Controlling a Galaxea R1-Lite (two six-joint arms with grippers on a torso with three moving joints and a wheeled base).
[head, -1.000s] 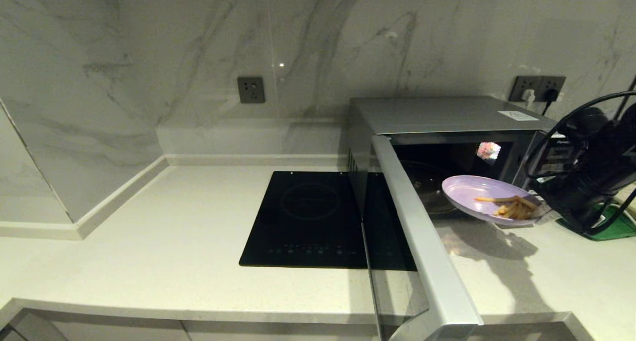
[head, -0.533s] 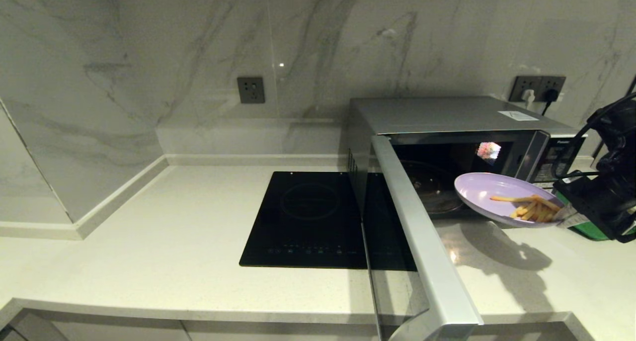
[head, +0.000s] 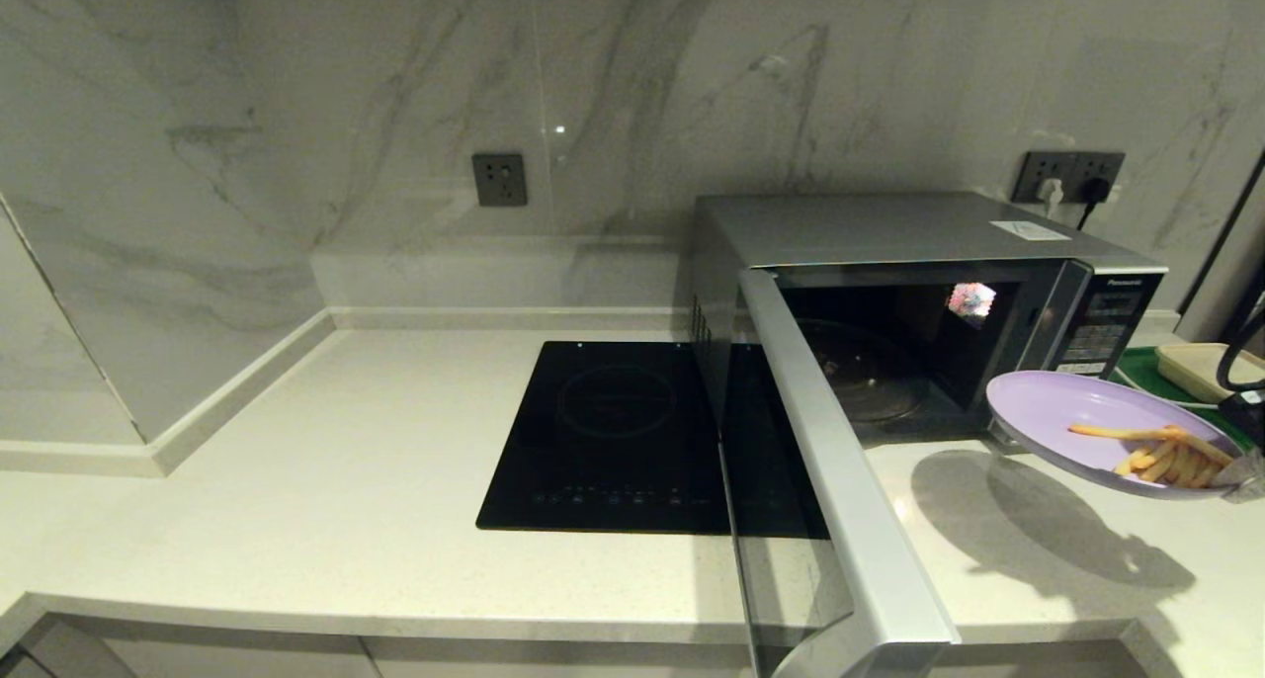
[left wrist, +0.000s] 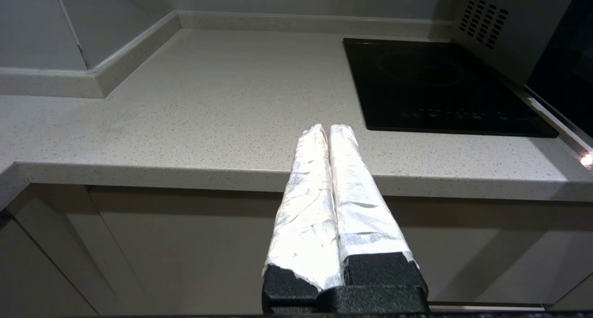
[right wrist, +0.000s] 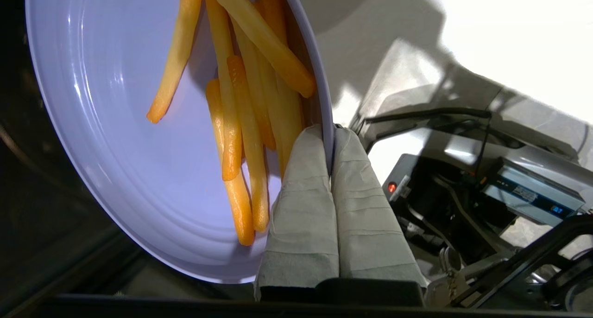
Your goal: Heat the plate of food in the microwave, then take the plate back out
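Over the counter, plate of food now clear of microwave, drawn toward 4 o'clock, rim pinched by right gripper; left gripper parked, clenched empty: removal phase nearly complete

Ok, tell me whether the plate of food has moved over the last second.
Yes. The plate of food, pinched at its rim by the right gripper, has shifted rightward and out, away from the microwave cavity, toward the green tray.

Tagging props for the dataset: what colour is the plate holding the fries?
Pale lavender-purple plate of food, plain with faint concentric ridges; clearest in the right wrist view.
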